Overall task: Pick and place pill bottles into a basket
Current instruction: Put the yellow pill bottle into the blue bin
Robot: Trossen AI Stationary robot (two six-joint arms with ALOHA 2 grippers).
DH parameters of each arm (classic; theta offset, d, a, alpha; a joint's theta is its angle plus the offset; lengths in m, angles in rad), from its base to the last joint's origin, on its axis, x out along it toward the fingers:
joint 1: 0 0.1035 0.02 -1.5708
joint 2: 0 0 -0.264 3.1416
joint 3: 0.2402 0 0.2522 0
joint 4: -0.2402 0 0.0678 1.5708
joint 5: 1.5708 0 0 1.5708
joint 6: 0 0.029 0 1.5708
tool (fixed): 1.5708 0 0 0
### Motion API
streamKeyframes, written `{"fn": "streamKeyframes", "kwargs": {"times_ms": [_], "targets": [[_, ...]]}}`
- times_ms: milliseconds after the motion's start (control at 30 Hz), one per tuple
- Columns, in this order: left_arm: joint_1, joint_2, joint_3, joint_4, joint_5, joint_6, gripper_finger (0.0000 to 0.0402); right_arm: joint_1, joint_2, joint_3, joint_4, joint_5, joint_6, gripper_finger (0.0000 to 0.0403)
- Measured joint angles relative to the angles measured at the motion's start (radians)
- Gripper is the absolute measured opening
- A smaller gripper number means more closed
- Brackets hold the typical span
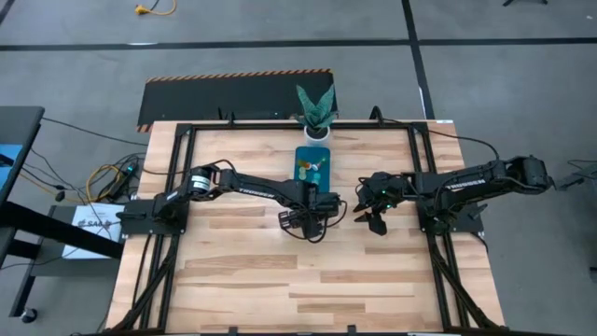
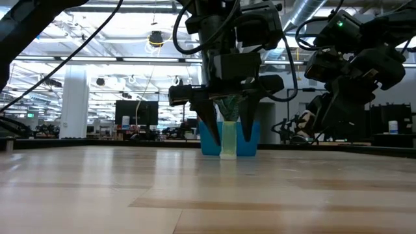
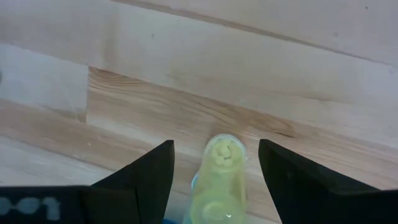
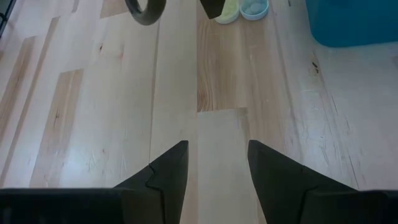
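A yellow-green translucent pill bottle (image 2: 228, 140) stands upright on the wooden table in front of the teal-blue basket (image 1: 314, 154). My left gripper (image 2: 229, 133) points down over the bottle, open. Its two fingers stand on either side of the bottle (image 3: 221, 177) and do not touch it. A pale blue bottle (image 4: 254, 7) stands right beside the yellow-green one (image 4: 227, 10). Small coloured things lie in the basket. My right gripper (image 1: 373, 213) hangs open over bare table at the right, with nothing between its fingers (image 4: 217, 168).
A white pot with a green plant (image 1: 315, 117) stands at the table's far edge, just behind the basket. A black frame (image 1: 187, 131) runs along the table's edges. Bare wood (image 1: 308, 280) fills the near half of the table.
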Motion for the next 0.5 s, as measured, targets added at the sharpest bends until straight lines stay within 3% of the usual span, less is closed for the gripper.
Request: {"fn": "streamKeyframes", "kwargs": {"times_ms": [500], "targets": [[0.000, 0.000, 0.001, -0.002, -0.001, -0.008, 0.0210, 0.000, 0.000, 0.000, 0.000, 0.000, 0.000, 0.0159]]}}
